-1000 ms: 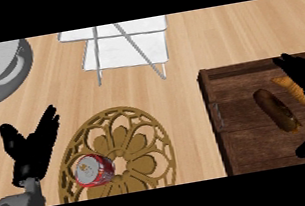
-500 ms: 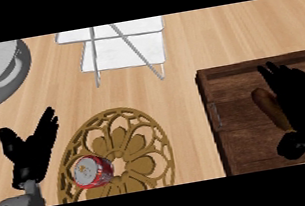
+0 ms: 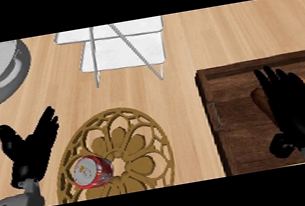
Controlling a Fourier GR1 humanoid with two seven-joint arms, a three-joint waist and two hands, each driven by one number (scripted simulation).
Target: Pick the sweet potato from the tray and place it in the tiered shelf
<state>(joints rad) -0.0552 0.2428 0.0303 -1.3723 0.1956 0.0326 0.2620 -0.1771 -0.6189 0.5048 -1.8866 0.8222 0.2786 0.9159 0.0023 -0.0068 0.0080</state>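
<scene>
Sweet potato (image 3: 260, 101) lies in the dark wooden tray (image 3: 254, 65) at the right of the head view, not yet lifted. The right hand (image 3: 299, 111) lies over it and hides most of it. Its fingers (image 3: 275, 82) stretch out long along the potato and are not visibly curled round it, so the grasp looks unfinished. The left hand (image 3: 29, 151) rests open at the lower left, holding nothing. The white tiered shelf (image 3: 119, 44) stands well apart across the surface (image 3: 197, 36). By this view, the closing, the lift, the carry and the placing are all left to do.
</scene>
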